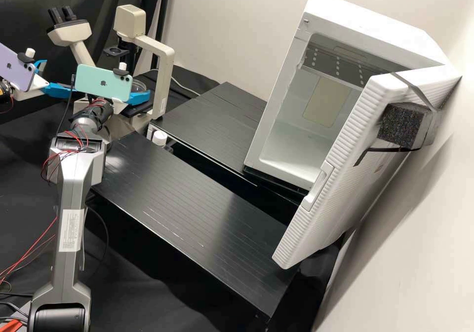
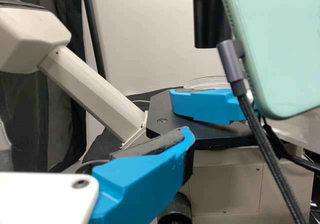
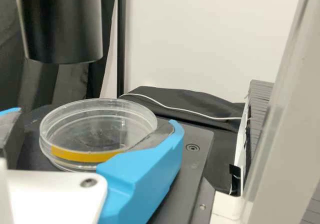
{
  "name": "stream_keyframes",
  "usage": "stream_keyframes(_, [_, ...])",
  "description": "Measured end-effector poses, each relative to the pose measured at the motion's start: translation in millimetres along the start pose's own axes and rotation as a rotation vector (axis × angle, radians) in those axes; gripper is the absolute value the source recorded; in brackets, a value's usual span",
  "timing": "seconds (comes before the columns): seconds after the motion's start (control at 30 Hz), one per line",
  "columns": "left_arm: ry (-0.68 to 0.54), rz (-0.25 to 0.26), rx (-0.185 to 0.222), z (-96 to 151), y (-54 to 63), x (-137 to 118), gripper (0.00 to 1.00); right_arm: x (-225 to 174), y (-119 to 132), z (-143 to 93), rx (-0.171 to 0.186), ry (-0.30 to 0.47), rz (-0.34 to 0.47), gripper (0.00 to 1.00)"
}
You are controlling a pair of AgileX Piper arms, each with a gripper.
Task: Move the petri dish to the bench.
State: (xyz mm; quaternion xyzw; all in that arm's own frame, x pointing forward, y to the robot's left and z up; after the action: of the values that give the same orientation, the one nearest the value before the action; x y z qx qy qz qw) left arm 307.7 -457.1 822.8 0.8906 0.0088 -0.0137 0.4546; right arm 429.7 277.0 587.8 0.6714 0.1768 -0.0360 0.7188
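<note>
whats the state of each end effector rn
Left end effector: open, holding nothing.
Right end effector: open around the petri dish, gap on one side.

Logo [image 1: 103, 83] on mint phone [image 1: 89, 80]; likewise lilac phone [image 1: 14, 65]. White label [image 1: 71, 226], right arm [image 1: 72, 186]; print too small.

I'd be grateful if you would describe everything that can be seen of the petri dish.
The petri dish is round, shallow and clear, apparently plastic, with a double rim suggesting a lid and a yellow band along its side wall. It lies flat on the microscope's dark stage, below a black cylinder. The right gripper's fingers stand open around it; whether the nearer one touches is unclear.
</note>
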Motion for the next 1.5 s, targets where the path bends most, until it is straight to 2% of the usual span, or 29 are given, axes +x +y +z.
stream_keyframes(0.33, [0.000,0.000,0.000,0.0,0.0,0.0,1.00,0.0,0.0,0.1,-0.004,-0.001,0.000,0.00])
stream_keyframes(0.47, [0.000,0.000,0.000,0.0,0.0,0.0,1.00,0.0,-0.5,0.8,0.011,-0.009,-0.006,0.00])
stream_keyframes(0.97, [0.000,0.000,0.000,0.0,0.0,0.0,1.00,0.2,-1.2,2.7,0.022,-0.008,-0.012,0.00])
stream_keyframes(1.1, [0.000,0.000,0.000,0.0,0.0,0.0,1.00,-2.7,-2.3,8.4,0.017,0.003,-0.025,0.00])
stream_keyframes(1.3, [0.000,0.000,0.000,0.0,0.0,0.0,1.00,-21.1,9.1,8.1,0.012,0.045,-0.005,0.00])
stream_keyframes(1.5, [0.000,0.000,0.000,0.0,0.0,0.0,1.00,-52.2,22.5,10.7,-0.028,0.068,0.011,0.00])
